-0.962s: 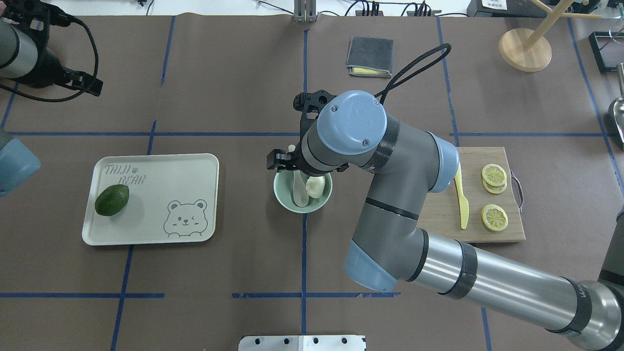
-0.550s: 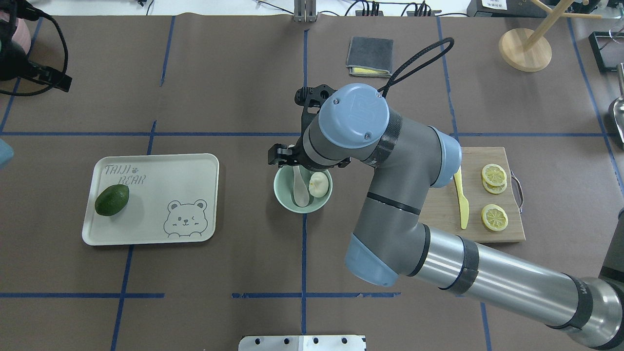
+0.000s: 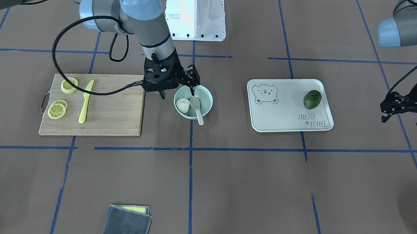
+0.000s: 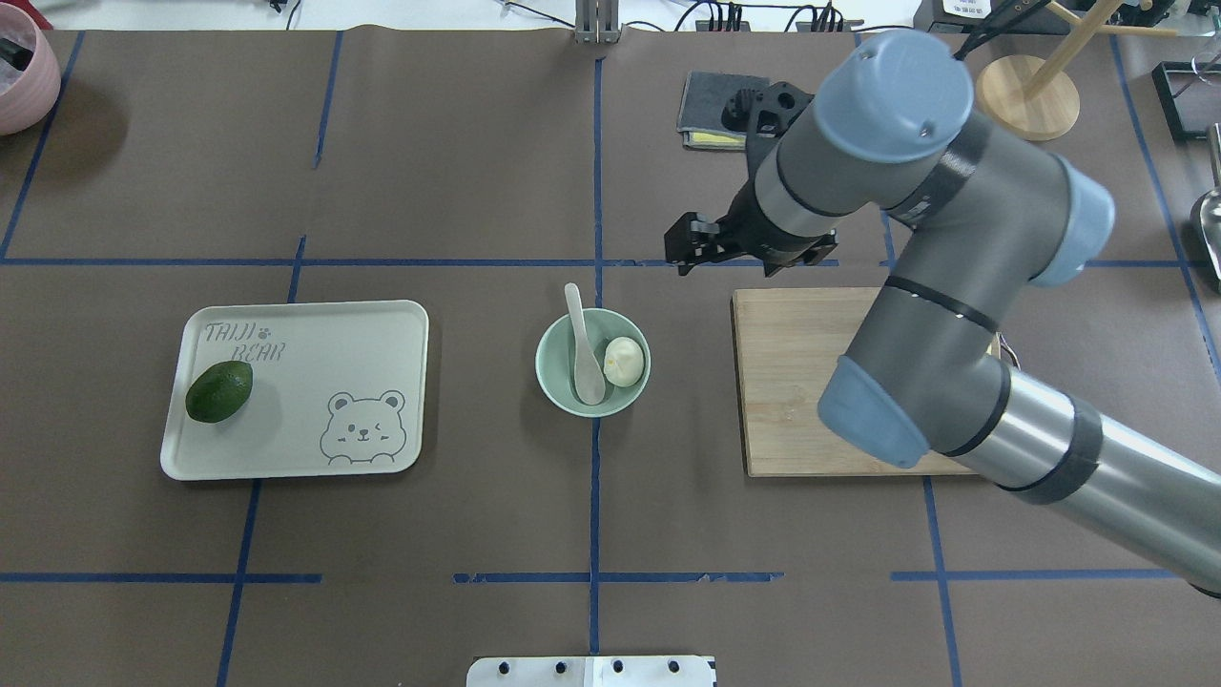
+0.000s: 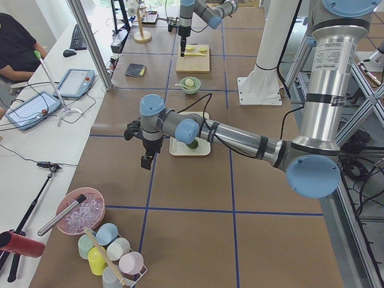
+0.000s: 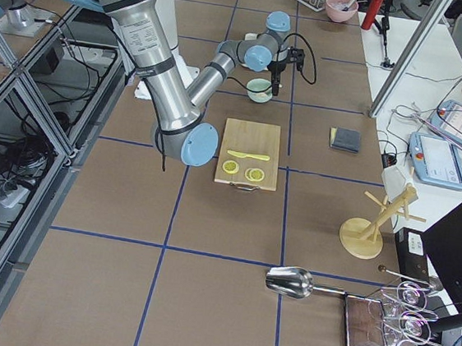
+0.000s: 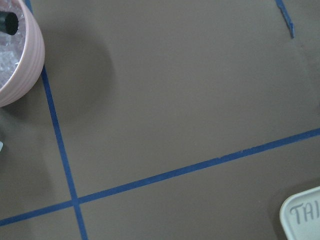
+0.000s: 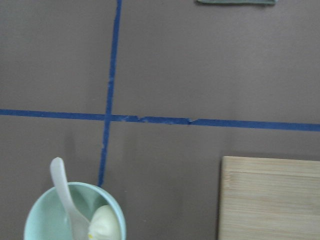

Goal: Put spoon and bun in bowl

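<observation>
The mint-green bowl (image 4: pixel 547 370) stands at the table's middle. The cream spoon (image 4: pixel 579 334) lies in it, scoop down, its handle over the far rim. The white bun (image 4: pixel 624 363) sits in the bowl beside the spoon. The right wrist view shows the bowl (image 8: pixel 42 215), spoon (image 8: pixel 62 190) and bun (image 8: pixel 105 226) at lower left. My right gripper (image 4: pixel 739 260) is open and empty, raised behind and to the right of the bowl; the front-facing view shows it (image 3: pixel 177 92) close over the bowl's rim (image 3: pixel 206 95). My left gripper (image 3: pixel 403 120) is open and empty, far off at the table's left end.
An off-white bear tray (image 4: pixel 382 329) holds an avocado (image 4: pixel 218 391). A wooden board (image 3: pixel 117 106) carries a yellow knife (image 3: pixel 85 102) and lemon slices (image 3: pixel 57 110). A grey cloth (image 4: pixel 706 100), a wooden stand (image 4: pixel 1027 95) and a pink bowl (image 4: pixel 19 76) stand along the back.
My right gripper has pulled up and away from the bowl, to the right and back, leaving the spoon in it. My left arm has left the overhead view.
</observation>
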